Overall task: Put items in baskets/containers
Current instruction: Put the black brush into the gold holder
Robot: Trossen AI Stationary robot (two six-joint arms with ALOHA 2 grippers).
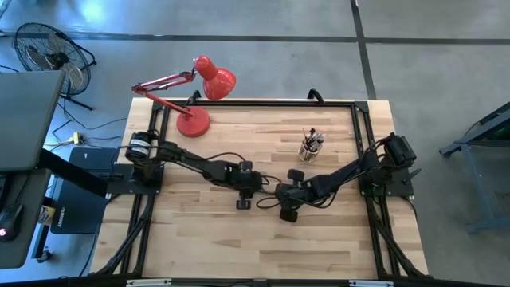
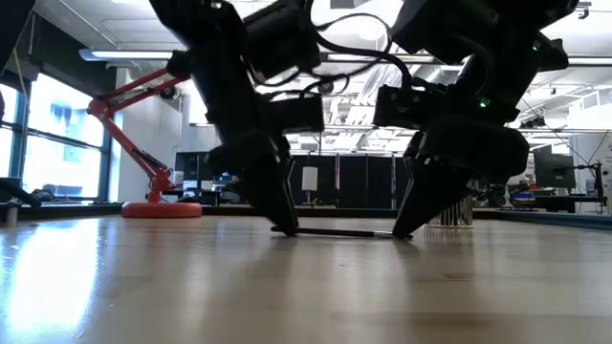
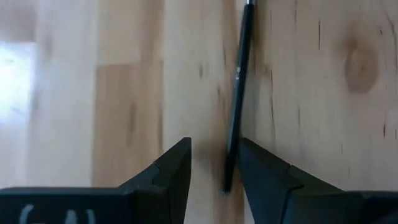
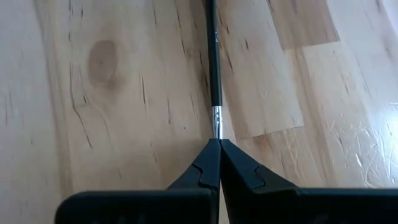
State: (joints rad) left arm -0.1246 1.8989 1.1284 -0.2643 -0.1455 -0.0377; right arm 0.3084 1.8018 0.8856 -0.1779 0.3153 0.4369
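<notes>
One thin black makeup brush (image 2: 339, 231) lies flat on the wooden table at mid-table. My left gripper (image 3: 214, 155) is open, tipped steeply down. Its fingertips stand on either side of the brush's handle end (image 3: 227, 180), which lies close against one finger. My right gripper (image 4: 217, 146) is shut at the brush's other end, just past the silver ferrule (image 4: 216, 118). The two grippers face each other along the brush (image 1: 261, 188) (image 1: 280, 193). The small clear cup (image 1: 309, 148) stands beyond them and a little to the right, with several brushes (image 1: 313, 137) upright in it. My right gripper has the brush's bristle end, just beyond the ferrule (image 4: 216, 132), running in between its shut fingertips, which hide the tip itself. The fingers slant down from the table's right and lie along the brush. The brush rests flat on the table along its whole length (image 2: 363, 232).
A red desk lamp (image 1: 195, 92) stands at the far left of the table, its base (image 2: 161, 208) on the wood. Black frame rails (image 1: 358, 119) run along the table's edges. Bare wood lies toward the near edge (image 1: 263, 247).
</notes>
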